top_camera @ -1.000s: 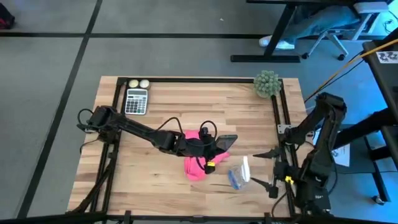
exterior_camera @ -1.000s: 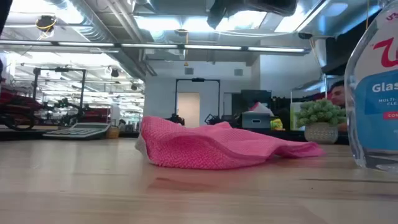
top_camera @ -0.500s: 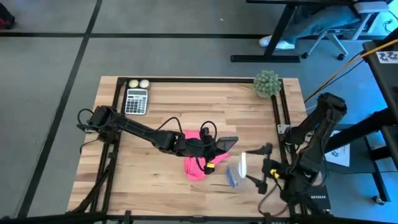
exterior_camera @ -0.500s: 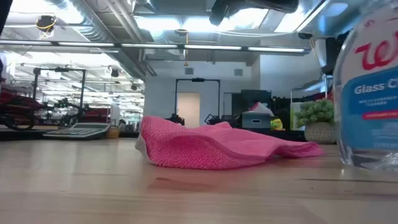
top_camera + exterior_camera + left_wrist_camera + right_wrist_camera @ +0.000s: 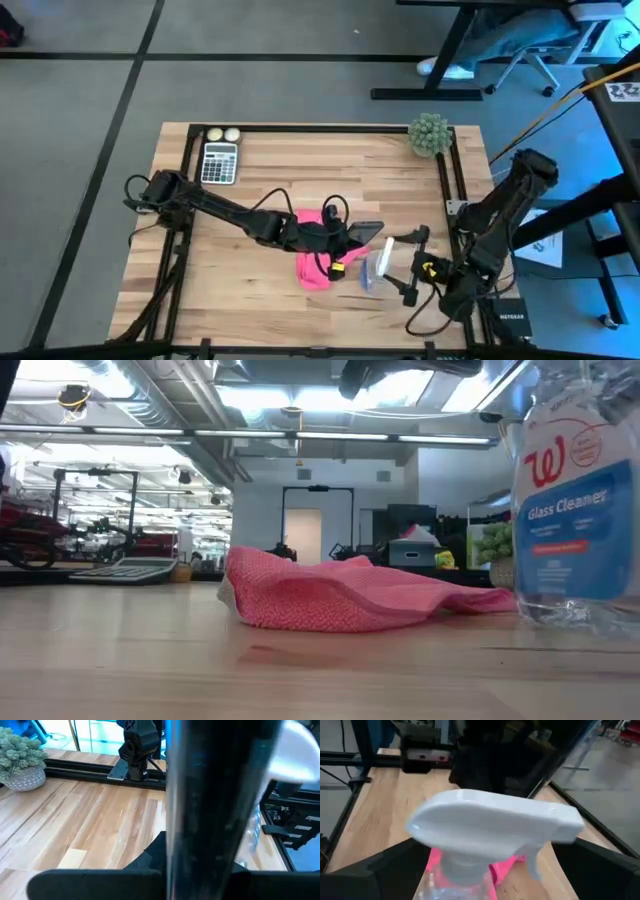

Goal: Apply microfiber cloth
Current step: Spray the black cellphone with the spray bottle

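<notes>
The wooden bench carries everything, and across it the left arm reaches from its base at the left edge to the middle, where the left gripper sits over the microfiber cloth; I cannot tell from these views whether its fingers are clenched or released. The cloth lies in a rumpled pink heap below the raised black phone, flat on the wood in the low view. The real change is on the other side: the right arm has swung in from the bench's right edge over the last second, and the right gripper now has the spray bottle between its fingers, the white trigger head filling the right wrist view with a dark finger on either side. The bottle has slid inward too, showing nearer the cloth in the low view than a second ago. The left arm and the cloth have hardly shifted. My reading is that the spraying step is closing out or being tidied, and wiping the phone with the cloth comes next.
</notes>
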